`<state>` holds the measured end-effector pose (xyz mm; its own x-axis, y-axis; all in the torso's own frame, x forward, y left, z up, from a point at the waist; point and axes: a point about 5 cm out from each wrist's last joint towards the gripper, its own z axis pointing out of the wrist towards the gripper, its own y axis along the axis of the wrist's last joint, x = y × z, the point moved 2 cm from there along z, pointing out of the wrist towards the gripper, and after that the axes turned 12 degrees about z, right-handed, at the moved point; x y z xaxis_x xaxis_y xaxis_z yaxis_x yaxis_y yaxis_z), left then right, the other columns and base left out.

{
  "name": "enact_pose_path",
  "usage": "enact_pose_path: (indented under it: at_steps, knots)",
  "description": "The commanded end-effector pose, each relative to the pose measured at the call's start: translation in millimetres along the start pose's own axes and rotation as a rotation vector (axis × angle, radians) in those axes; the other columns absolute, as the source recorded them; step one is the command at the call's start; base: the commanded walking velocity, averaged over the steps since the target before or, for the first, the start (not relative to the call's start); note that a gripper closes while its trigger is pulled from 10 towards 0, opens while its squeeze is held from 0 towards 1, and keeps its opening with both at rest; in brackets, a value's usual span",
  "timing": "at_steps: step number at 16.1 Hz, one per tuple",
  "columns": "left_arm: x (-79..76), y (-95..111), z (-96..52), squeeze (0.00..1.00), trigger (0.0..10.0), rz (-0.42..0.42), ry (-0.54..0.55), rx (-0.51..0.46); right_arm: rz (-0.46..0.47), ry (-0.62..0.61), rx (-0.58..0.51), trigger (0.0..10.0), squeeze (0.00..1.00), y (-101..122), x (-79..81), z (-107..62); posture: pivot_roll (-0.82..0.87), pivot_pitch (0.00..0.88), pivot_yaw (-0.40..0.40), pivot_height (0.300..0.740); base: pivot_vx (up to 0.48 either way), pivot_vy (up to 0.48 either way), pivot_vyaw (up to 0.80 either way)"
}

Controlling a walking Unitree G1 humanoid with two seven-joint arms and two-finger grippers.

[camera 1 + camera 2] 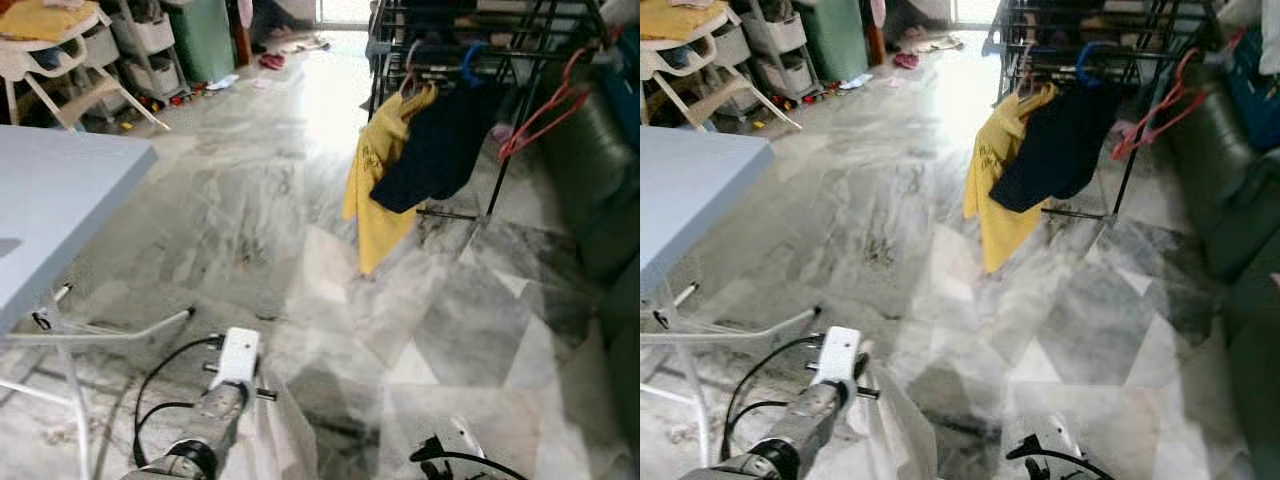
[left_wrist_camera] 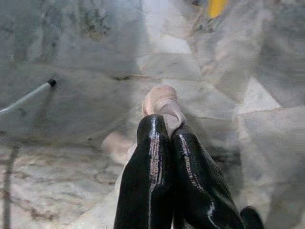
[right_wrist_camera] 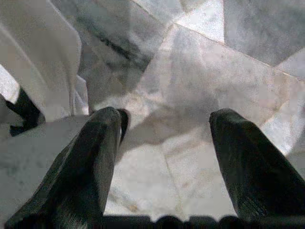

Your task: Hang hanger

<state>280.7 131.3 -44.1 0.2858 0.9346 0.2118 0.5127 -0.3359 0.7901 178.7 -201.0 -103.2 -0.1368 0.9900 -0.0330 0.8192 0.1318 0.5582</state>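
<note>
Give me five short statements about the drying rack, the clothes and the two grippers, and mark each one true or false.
1. A yellow garment hangs from the black drying rack. True.
2. The dark navy garment lies flat on the floor. False: it hangs on the rack beside the yellow one.
3. The left gripper is shut on a pale pink hanger. True: in the left wrist view its fingers press together around the hanger's curved top.
4. The right gripper is shut on a garment. False: its fingers stand wide apart over bare marble floor.
5. A red hanger hangs at the rack's right end. True.
</note>
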Motion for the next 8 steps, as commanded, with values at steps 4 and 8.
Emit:
enact_pose_path:
  at_steps: [4, 8]
  knots:
    - [10.7, 44, 8.9, 0.00, 10.0, 0.013, 0.035, -0.130, 0.032, -0.005, 0.015, 10.0, 0.00, -4, 0.2, -0.4, -0.14, 0.074, 0.050, 0.740, 0.000, 0.000, 0.00]
    - [28.0, 94, 13.5, 0.00, 10.0, -0.028, 0.106, -0.266, 0.229, -0.059, -0.076, 10.0, 0.00, 0, -1.6, -1.5, -0.14, 0.067, 0.055, 0.740, 0.000, 0.000, 0.00]
